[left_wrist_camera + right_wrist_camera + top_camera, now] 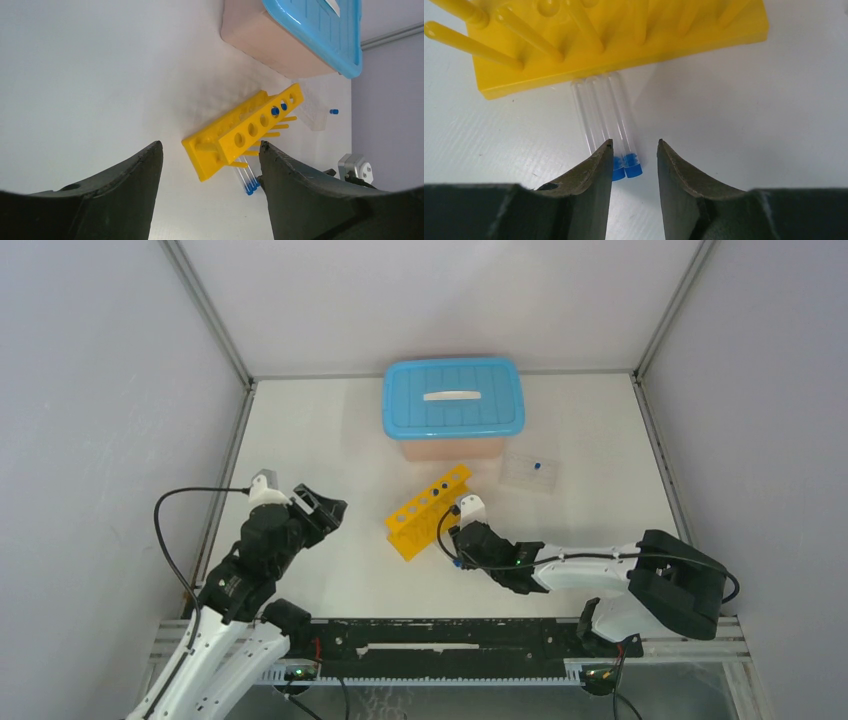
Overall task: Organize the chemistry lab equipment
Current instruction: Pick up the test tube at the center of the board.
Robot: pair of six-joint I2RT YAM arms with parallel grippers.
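Observation:
The yellow rack stands upright mid-table, pegs toward my right arm, with two blue-capped tubes in its far holes. Three clear blue-capped tubes lie side by side on the table against the rack. My right gripper is open and low over their capped ends; one cap lies between the fingers and the left finger covers another. My left gripper hangs open and empty to the left of the rack, well short of it. A small clear tray holds a blue-capped piece.
A blue-lidded storage box stands at the back, just beyond the rack. The clear tray sits to the box's right. White walls with metal rails close in the table on both sides and behind.

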